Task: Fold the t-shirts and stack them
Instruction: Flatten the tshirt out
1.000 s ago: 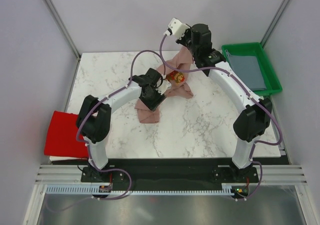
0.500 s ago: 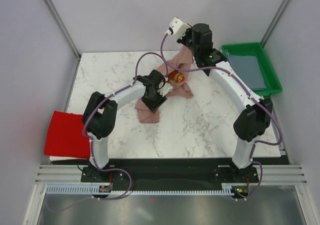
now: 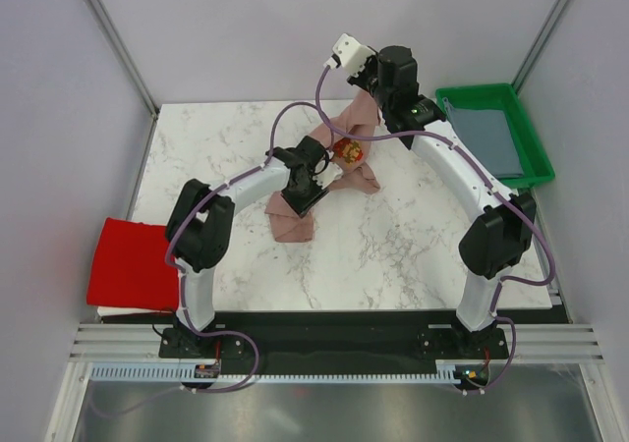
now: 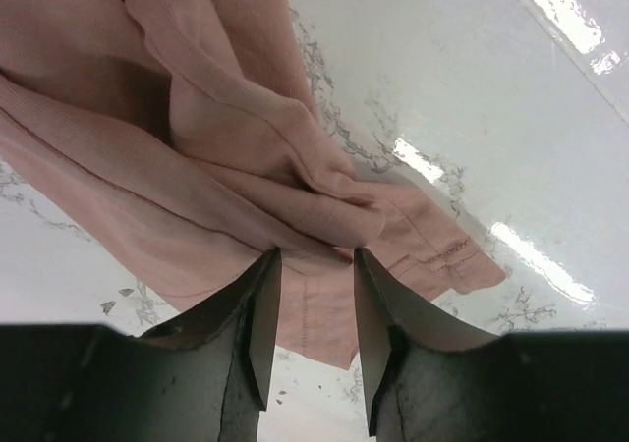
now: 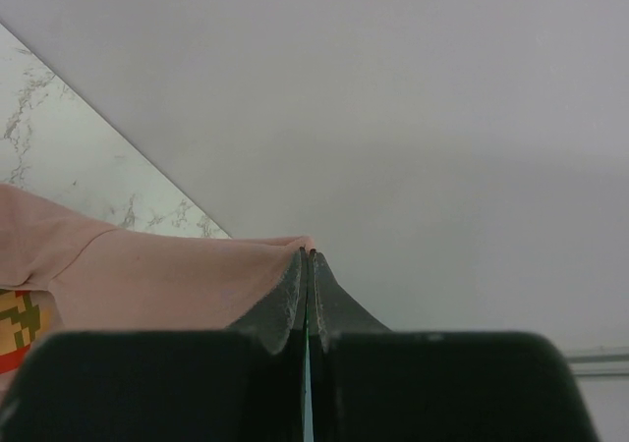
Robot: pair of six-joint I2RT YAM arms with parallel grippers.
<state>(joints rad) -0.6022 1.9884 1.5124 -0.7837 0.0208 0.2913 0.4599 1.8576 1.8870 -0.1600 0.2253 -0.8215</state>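
Our left hand (image 4: 314,255) is part open, set astride a fold of the dusty-pink t-shirt (image 4: 197,157) near its hem, with the arm stretched low over the bench (image 3: 423,236). Our right hand (image 5: 308,257) is pinched tight on that shirt's far edge and raised above the bench's far side, so the cloth hangs with its chest graphic (image 3: 344,150) showing. The red t-shirt (image 3: 128,260) lies near left, on the bench. The grey-blue t-shirt (image 3: 488,139) lies in the green tray (image 3: 474,89), far right.
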